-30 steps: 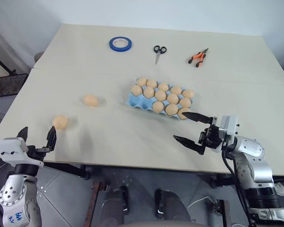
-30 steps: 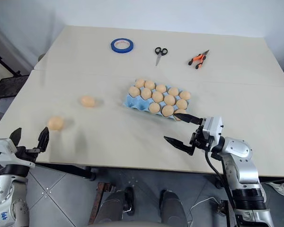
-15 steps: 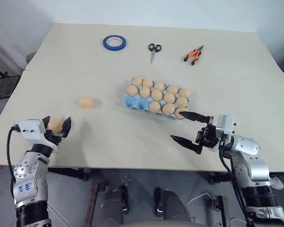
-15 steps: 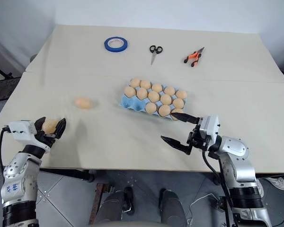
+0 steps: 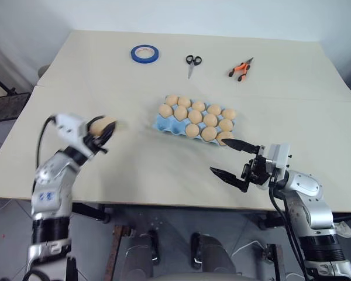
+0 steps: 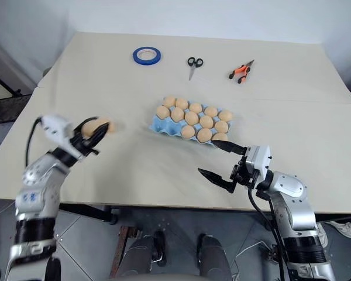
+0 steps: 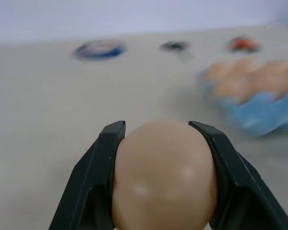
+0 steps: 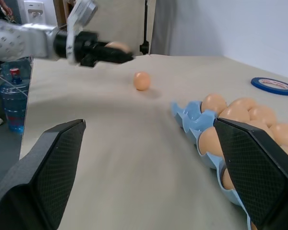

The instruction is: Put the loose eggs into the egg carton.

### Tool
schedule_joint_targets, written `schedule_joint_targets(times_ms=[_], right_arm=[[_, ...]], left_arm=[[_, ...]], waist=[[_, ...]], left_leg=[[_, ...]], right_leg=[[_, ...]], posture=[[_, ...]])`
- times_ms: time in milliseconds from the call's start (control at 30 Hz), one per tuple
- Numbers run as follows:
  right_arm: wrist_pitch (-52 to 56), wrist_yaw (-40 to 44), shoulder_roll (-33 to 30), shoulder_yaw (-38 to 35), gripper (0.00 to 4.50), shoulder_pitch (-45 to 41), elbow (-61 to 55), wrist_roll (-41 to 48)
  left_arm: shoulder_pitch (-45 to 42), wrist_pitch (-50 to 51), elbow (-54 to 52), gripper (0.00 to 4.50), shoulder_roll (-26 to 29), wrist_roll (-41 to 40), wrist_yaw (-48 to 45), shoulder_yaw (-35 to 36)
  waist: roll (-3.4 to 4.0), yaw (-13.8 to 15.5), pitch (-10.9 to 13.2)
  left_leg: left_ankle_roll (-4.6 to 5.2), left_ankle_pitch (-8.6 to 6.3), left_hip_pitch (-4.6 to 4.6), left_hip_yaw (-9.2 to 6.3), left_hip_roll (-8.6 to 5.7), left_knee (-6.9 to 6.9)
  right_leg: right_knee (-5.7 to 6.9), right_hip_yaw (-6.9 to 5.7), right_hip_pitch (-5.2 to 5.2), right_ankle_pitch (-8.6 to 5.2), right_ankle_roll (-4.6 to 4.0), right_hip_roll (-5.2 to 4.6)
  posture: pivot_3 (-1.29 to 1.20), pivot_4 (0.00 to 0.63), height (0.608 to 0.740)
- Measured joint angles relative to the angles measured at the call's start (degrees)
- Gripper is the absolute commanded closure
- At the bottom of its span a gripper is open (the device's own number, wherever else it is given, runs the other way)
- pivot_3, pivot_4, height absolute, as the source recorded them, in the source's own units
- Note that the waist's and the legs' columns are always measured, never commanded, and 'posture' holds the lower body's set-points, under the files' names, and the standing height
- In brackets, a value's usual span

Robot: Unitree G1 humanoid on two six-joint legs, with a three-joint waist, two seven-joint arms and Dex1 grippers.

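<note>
No words, labels, brand names, numbers or signs can be read anywhere here.

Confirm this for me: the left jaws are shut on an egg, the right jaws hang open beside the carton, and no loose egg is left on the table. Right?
Not quite. One loose egg still lies on the table; the right wrist view shows it beyond the carton. The rest holds: the left gripper is shut on an egg, and the right gripper hangs open beside the carton.
</note>
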Motion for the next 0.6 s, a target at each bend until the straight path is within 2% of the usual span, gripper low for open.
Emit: schedule_joint_targets(times_ms=[167, 267, 333, 600], right_arm=[[0.06, -1.78, -0.47, -1.71, 0.0, 1.91, -1.62, -0.37], [-0.04, -3.19, -0.81, -3.07, 0.0, 4.3, -3.15, -0.6], [-0.17, -3.85, -0.81, -3.76, 0.0, 5.27, -3.78, -0.68], [-1.25, -6.48, -0.68, -4.0, 0.0, 9.28, -6.66, -0.78]], left_arm=[[-12.06, 0.05, 10.37, 2.73, -4.16, 2.58, -7.59, -9.65], [-17.92, -1.03, 20.86, 2.73, -8.45, 4.46, -9.17, -11.92], [-19.91, -1.54, 23.62, 2.73, -9.65, 4.94, -9.74, -12.45], [-22.11, -5.02, 30.45, 0.2, -11.4, 6.36, -13.52, -12.84]], waist=[[0.03, 0.4, -0.02], [0.02, 0.53, -0.01], [0.01, 0.4, 0.0], [0.01, 0.44, 0.0]], left_leg=[[0.11, -0.04, 0.0, 0.22, 0.06, 0.12], [0.06, -0.05, -0.08, 0.21, 0.17, 0.36], [0.08, -0.05, -0.08, 0.21, 0.18, 0.43], [0.37, -0.25, -0.06, 0.12, 0.26, 0.91]], right_leg=[[-0.08, -0.06, -0.09, 0.12, 0.23, 0.04], [0.08, -0.28, -0.15, 0.03, 0.15, 0.09], [0.13, -0.28, -0.14, 0.02, 0.16, 0.13], [0.38, -0.34, -0.01, 0.07, 0.2, 0.08]], posture=[[0.0, 0.15, 0.74], [0.0, 0.15, 0.74], [0.0, 0.15, 0.74], [0.0, 0.15, 0.74]])
